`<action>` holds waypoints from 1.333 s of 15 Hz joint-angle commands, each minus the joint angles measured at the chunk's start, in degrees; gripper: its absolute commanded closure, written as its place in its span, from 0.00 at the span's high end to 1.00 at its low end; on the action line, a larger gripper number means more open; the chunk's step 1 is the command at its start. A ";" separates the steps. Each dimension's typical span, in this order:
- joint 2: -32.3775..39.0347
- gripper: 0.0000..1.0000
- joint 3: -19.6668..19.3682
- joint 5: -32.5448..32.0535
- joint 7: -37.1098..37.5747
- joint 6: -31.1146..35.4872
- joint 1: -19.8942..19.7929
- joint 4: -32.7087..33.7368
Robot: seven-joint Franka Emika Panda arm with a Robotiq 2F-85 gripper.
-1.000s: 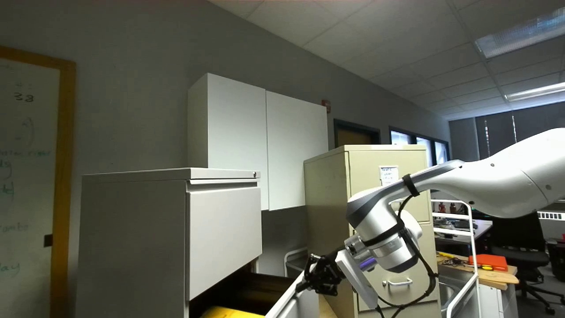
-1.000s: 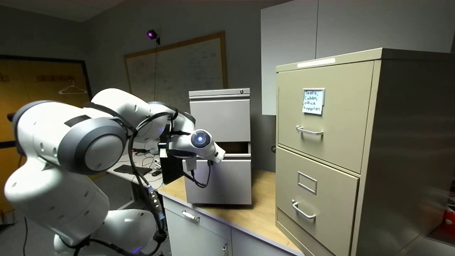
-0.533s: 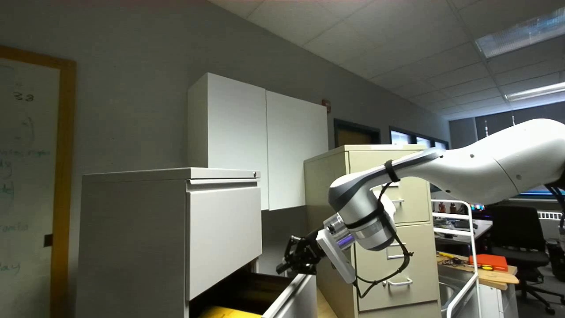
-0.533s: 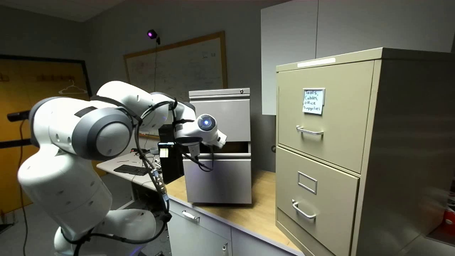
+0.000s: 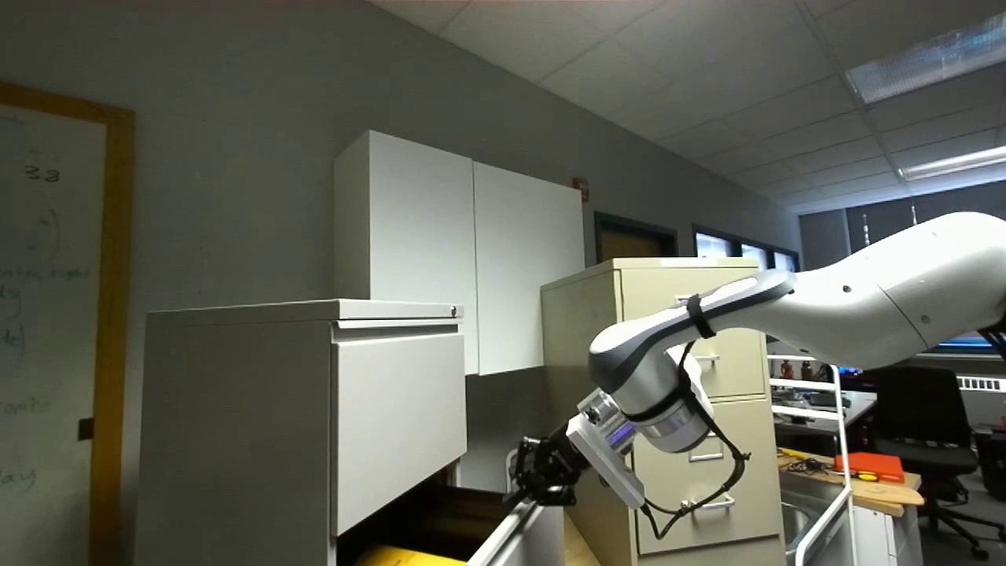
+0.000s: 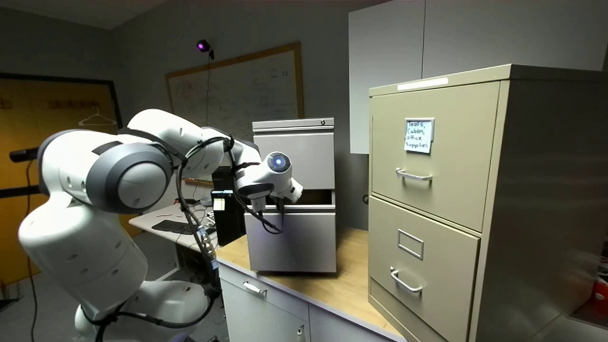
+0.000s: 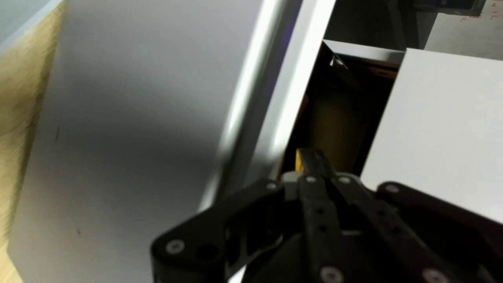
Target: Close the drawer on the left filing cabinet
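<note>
The drawer (image 6: 304,243) is seen standing well out of the left filing cabinet (image 5: 291,428), its dark interior and some yellow contents (image 5: 405,556) exposed, while the upper front (image 5: 401,428) above it is found closed. The gripper (image 7: 315,160) is held at the top edge of the drawer's front, its fingers close together with nothing seen gripped; in the wrist view the fingertips are set against the dark opening, and whether the edge is touched cannot be told. Of the closing, nothing can be counted as done beyond the reach to the drawer; the inward travel, up to the front being brought flush, is left. For that, it is judged, pressure is best applied to the outer face, as fingers held over the opening could be pinched.
</note>
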 commanded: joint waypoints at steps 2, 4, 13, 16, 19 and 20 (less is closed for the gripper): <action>-3.78 0.00 15.14 1.83 3.10 -1.01 -16.36 -6.13; -6.25 0.00 19.94 1.93 4.49 -1.09 -21.16 -9.28; -5.57 0.00 25.70 3.02 6.37 -6.16 -26.76 -11.41; 1.55 0.00 28.66 -6.78 15.64 -11.15 -32.04 -6.85; 5.57 0.00 29.97 -18.01 25.13 -16.55 -36.06 -2.15; 6.60 0.00 29.65 -20.42 26.81 -18.31 -36.40 -0.26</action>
